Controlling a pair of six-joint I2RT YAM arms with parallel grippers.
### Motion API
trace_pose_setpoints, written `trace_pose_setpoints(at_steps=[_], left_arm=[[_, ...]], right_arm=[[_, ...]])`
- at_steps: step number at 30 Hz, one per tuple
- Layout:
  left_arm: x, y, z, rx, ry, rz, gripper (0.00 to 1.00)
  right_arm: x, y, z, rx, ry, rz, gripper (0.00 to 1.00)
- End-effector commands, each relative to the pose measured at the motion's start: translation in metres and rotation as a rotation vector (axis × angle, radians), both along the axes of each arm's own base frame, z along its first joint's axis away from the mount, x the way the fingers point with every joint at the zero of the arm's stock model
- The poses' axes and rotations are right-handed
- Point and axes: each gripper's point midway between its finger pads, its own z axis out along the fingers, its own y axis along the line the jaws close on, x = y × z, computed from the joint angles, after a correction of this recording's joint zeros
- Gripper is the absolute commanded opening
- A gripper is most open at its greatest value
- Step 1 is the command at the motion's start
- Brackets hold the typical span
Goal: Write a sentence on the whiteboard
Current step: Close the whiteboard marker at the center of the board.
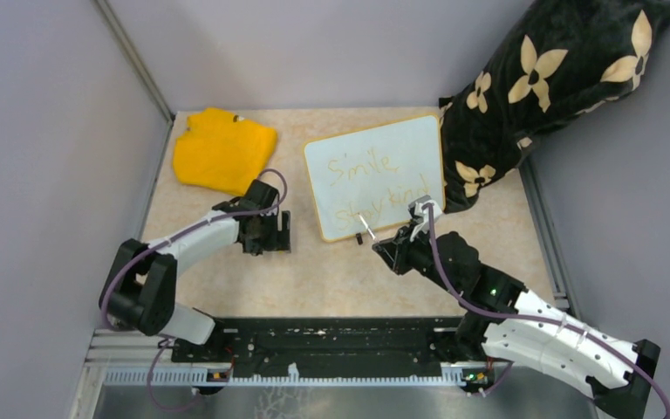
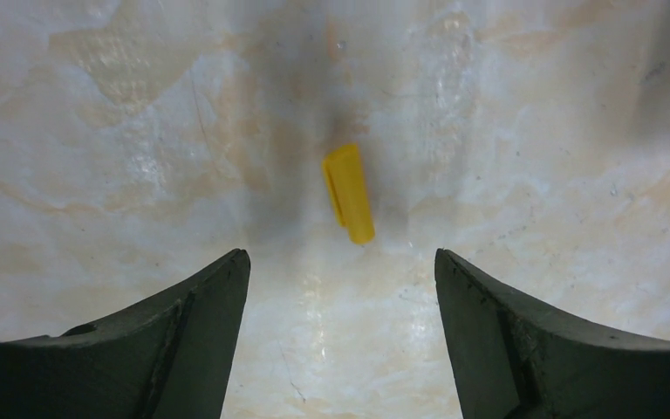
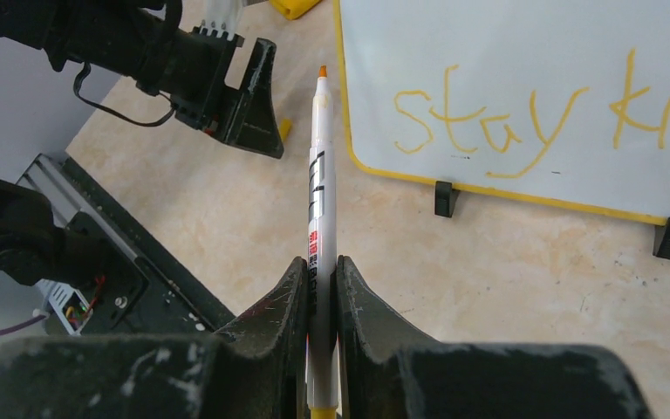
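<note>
Toward the back right of the table (image 1: 331,279), the whiteboard (image 1: 414,144) stands on two black clip feet (image 3: 443,199), with its right side against a black pillow with cream flowers (image 1: 541,87). It is glossy white, with a thin yellow rim and rounded corners. The sentence (image 1: 362,166) crosses it in thin yellow-orange marker in two lines, "Smile" above and "Stay kind" below. The right wrist view catches only part of the lower line.

Just before the board's near edge, the jaws of the right arm (image 1: 480,288) are clamped tight on the lower barrel of a white marker (image 3: 321,175). Its uncapped orange tip is held above the lower left part of the board's white surface. This arm reaches in from the near right with its elbow bent and its wrist well above the table.

To the left of the board, the jaws of the left arm (image 1: 196,240) point down at the table, spread wide and holding nothing. A small yellow cap (image 2: 349,192) lies on the table just beyond the gap. A yellow cloth (image 1: 222,150) lies at the back left.
</note>
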Motion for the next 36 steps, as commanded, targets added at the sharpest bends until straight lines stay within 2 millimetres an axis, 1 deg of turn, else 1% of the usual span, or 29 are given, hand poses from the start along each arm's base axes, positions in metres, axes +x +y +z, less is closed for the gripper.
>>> trace_pose_setpoints(at_steps=[1,6,11,17,20,25,29,36], left_arm=[[0.012,0.011,-0.008,0.097,0.038,0.027,0.79],[0.017,0.013,-0.020,0.107,0.074,0.061,0.71],[0.014,0.013,-0.025,0.089,0.090,0.098,0.65],[0.005,0.012,-0.035,0.127,0.104,0.149,0.63],[0.002,0.007,-0.041,0.165,0.098,0.164,0.63],[-0.003,0.005,-0.052,0.218,0.115,0.190,0.61],[-0.002,0.006,-0.053,0.243,0.114,0.205,0.55],[-0.004,0.006,-0.053,0.243,0.112,0.205,0.48]], right_arm=[[0.007,-0.001,0.018,0.035,-0.045,-0.038,0.00],[0.007,-0.004,0.013,0.016,-0.040,-0.049,0.00],[0.003,-0.005,0.011,0.043,-0.044,-0.035,0.00],[0.005,-0.008,0.024,0.002,-0.088,-0.025,0.00],[0.004,-0.009,0.031,-0.013,-0.103,-0.013,0.00],[0.002,-0.013,0.041,0.005,-0.126,-0.017,0.00],[0.002,-0.016,0.044,0.013,-0.136,-0.026,0.00],[0.005,-0.018,0.047,0.010,-0.146,-0.043,0.00]])
